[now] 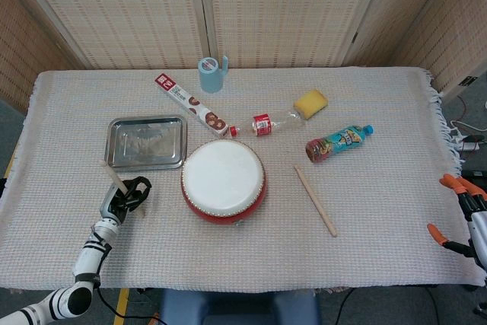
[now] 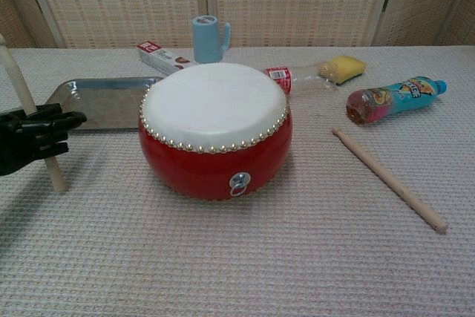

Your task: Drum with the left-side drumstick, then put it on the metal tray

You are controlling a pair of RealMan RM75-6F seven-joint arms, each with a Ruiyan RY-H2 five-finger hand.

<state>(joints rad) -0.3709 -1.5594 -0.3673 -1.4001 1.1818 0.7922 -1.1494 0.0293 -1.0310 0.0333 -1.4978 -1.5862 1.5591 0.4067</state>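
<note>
My left hand (image 1: 125, 195) (image 2: 30, 141) grips the left-side drumstick (image 1: 114, 177) (image 2: 18, 83) at the table's front left, left of the drum. The stick stands nearly upright, its lower end (image 2: 56, 181) at the cloth. The red drum (image 1: 224, 181) (image 2: 215, 130) with a white skin sits in the middle. The metal tray (image 1: 146, 142) (image 2: 96, 102) lies behind the hand, holding nothing. My right hand (image 1: 464, 215) shows only at the right edge of the head view, off the table; its fingers are unclear.
A second drumstick (image 1: 315, 200) (image 2: 387, 177) lies right of the drum. Behind the drum are a biscuit box (image 1: 190, 104), a blue mug, a clear bottle (image 1: 270, 122), a yellow sponge (image 1: 310, 102) and a drink bottle (image 1: 338, 142).
</note>
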